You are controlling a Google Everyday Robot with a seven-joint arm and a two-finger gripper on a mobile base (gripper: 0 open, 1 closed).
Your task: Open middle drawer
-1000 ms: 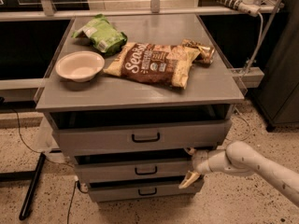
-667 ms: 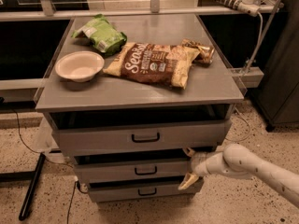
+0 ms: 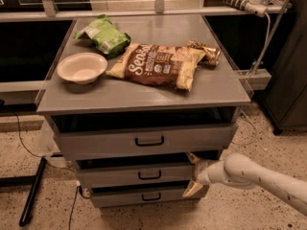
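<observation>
Looking at the grey cabinet, you find the middle drawer between the taller top drawer and the narrower bottom drawer, with its small black handle at the centre of the front. A dark gap shows above its front panel, and its front sits a little behind the top drawer's.

Your gripper is at the 3 o'clock end of that drawer front, well away from the handle. The white arm reaches in from the 4 o'clock corner of the view. The fingers are spread wide: one tan tip sits by the drawer front's upper right corner, in the gap under the top drawer, and the other by its lower right corner. You cannot tell whether either tip presses on the metal.

On the counter you have:
- a pale bowl at 9 o'clock, upright
- a green bag at 11 o'clock, just beyond the bowl
- a brown and cream chip bag lying flat across the centre
- a small shiny snack packet at 2 o'clock, touching the chip bag's far corner

A black pole leans along the speckled floor at 8 o'clock from the cabinet.
</observation>
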